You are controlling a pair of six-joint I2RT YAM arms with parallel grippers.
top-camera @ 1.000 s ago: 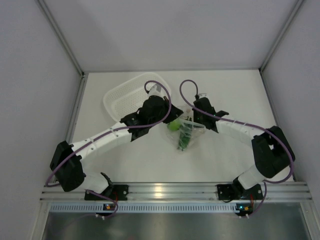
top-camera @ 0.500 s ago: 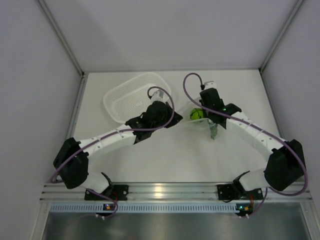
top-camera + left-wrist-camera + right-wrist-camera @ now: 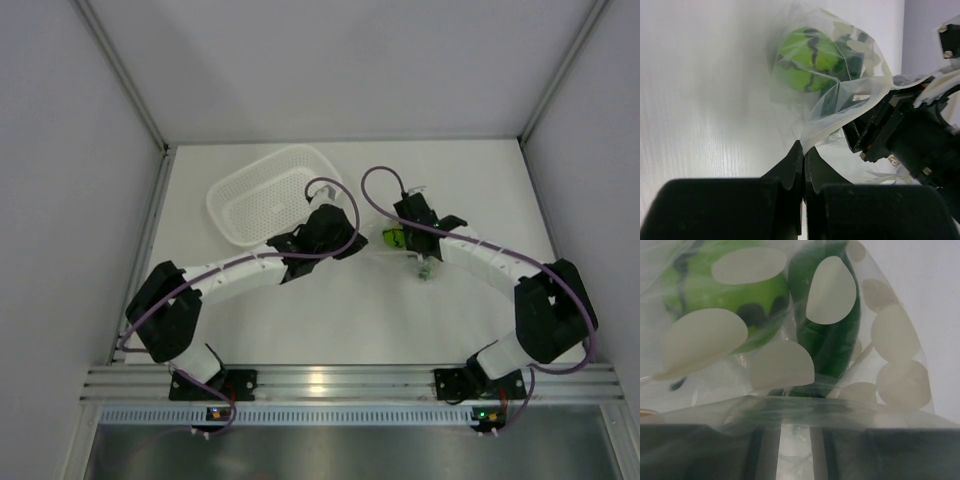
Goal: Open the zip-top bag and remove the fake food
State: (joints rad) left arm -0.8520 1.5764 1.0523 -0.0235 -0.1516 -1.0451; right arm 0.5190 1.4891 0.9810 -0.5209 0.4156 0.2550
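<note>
Zip-top bag (image 3: 852, 92) strung between your two arms at mid-table, to the right of the white basket (image 3: 262, 190) and apart from it. Your left gripper (image 3: 803, 147) is clenched on a folded edge of the bag, its fingers pressed together with the film caught between them. From that pinch the pouch runs away from the left claw toward the right one. Its long axis lies roughly left to right across the table (image 3: 300, 320), and in the overhead view a loose corner trails toward the near edge.

Inside, the lime-green ball (image 3: 807, 60) with dark marks sits at the end far from your left fingers. The dark green pods (image 3: 847, 55) press against it on the side toward your right arm. In your right wrist view one pod stands roughly upright, just right of the ball and touching it.

Your right gripper (image 3: 792, 437) is released, its fingers a little apart, with the white-dotted film draped over them. You cannot tell from these views whether the zip seal is parted.
</note>
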